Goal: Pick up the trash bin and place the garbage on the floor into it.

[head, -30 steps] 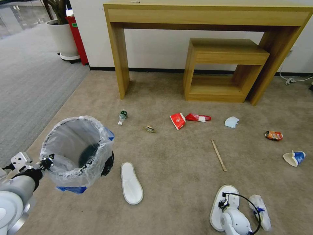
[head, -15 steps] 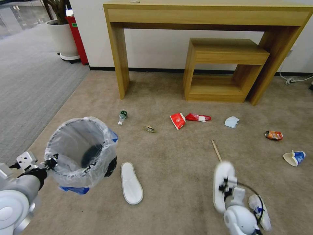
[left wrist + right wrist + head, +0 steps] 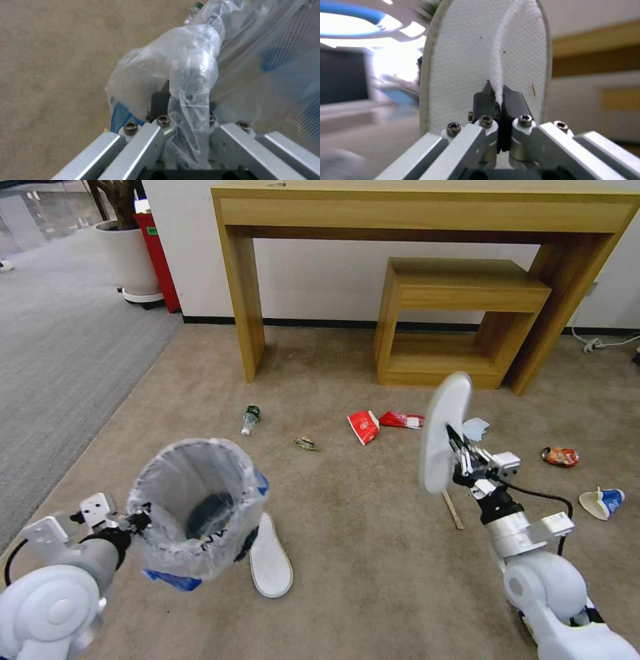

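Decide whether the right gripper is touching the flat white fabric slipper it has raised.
Touching. In the right wrist view, the right gripper has its black fingertips pinched on the white slipper strap edge.

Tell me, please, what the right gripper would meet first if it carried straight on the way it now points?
Probably nothing close. The right gripper, shut on the raised slipper, points up and away towards the wooden tables; its path looks free in between, though depth is uncertain.

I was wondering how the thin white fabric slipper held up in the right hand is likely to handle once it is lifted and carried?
The thin white fabric slipper probably weighs little: the right hand pinches just its strap edge, yet it stands upright. The flat sole looks fairly stiff, showing no droop. Gripped by soft cloth alone, it may swing or slip.
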### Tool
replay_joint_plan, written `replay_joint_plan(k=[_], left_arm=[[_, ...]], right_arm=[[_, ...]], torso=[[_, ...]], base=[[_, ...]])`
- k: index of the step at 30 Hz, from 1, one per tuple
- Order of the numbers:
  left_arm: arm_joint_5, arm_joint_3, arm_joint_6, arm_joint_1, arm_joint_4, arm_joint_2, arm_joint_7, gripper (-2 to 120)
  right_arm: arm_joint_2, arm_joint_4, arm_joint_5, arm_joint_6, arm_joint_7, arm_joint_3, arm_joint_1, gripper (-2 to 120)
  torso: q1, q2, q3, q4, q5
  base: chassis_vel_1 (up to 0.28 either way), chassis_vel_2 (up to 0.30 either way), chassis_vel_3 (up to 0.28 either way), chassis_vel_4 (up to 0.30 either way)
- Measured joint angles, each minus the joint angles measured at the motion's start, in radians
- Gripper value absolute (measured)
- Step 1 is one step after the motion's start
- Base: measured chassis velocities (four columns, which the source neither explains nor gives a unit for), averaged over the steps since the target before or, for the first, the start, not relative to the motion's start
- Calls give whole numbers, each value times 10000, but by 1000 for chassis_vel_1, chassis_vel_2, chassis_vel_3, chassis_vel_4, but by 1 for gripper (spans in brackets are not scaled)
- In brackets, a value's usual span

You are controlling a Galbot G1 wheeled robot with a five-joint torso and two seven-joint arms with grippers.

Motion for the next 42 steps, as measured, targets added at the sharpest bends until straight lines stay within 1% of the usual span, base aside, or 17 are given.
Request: replay_joint_plan(k=[1,3,5,6,9,10,13,14,17,18,21,22,25,30,33,38,42], left_arm=[[0,0,0,0,0,0,0,0],[1,338,0,67,-70,115,1,0],[53,766,0,104,-77,190,1,0],[53,766,0,104,-77,190,1,0],[226,1396,0,74,0,208,-9,0],[226,1396,0,74,0,208,-9,0],[355,1925,0,5,138,187,-16,0],[355,1925,0,5,138,187,-16,0],[363,2146,0,-36,238,163,-21,0],[363,2146,0,-36,238,163,-21,0],[361,2322,0,-94,406,198,-22,0],[361,2322,0,-94,406,198,-22,0],[376,2517,0,-171,648,176,-26,0],[380,2690,0,-217,818,131,-27,0],[222,2715,0,-249,858,155,-27,0],[97,2716,0,-261,840,180,-25,0],[-70,2735,0,-224,653,168,-23,0]], right_arm=[[0,0,0,0,0,0,0,0],[-50,17,569,173,-809,-580,370,0],[-56,11,850,270,-1327,-1337,971,0],[-56,11,850,270,-1327,-1337,971,0],[10,-142,970,280,-1586,-2376,1921,0],[10,-142,970,280,-1586,-2376,1921,0],[268,-628,946,341,-1931,-3538,2777,0],[268,-628,946,341,-1931,-3538,2777,0],[606,-1054,848,454,-2157,-4342,3191,0],[606,-1054,848,454,-2157,-4342,3191,0],[815,-1129,651,576,-2232,-4960,3449,0],[815,-1129,651,576,-2232,-4960,3449,0],[926,-882,297,603,-2231,-5426,3597,0],[1064,-958,-180,716,-2242,-5757,3744,0],[1188,-1563,-868,981,-2582,-5954,3782,0],[1314,-1909,-1241,1136,-2785,-5968,3772,0],[1442,-2190,-1584,1298,-2824,-5947,3748,0]], torso=[[0,0,0,0,0],[0,0,0,0,2],[0,0,1,0,-1],[0,0,1,0,-1],[0,0,1,1,-3],[0,0,1,1,-3],[0,0,1,1,-3],[0,0,1,1,-3],[0,-1,1,1,-1],[0,-1,1,1,-1],[0,0,1,1,-1],[0,0,1,1,-1],[0,0,1,0,-2],[0,0,0,1,-3],[0,0,0,0,-2],[0,-1,0,1,-1],[0,0,-1,1,-1]], base=[[0,0,0,0],[0,0,0,0],[0,0,0,0],[0,0,0,0],[0,0,0,0],[0,0,0,0],[0,0,0,0],[0,0,0,0],[0,0,0,0],[0,0,0,0],[0,0,0,0],[0,0,0,0],[0,0,0,0],[0,0,0,0],[0,0,0,0],[0,0,0,0],[0,0,0,0]])
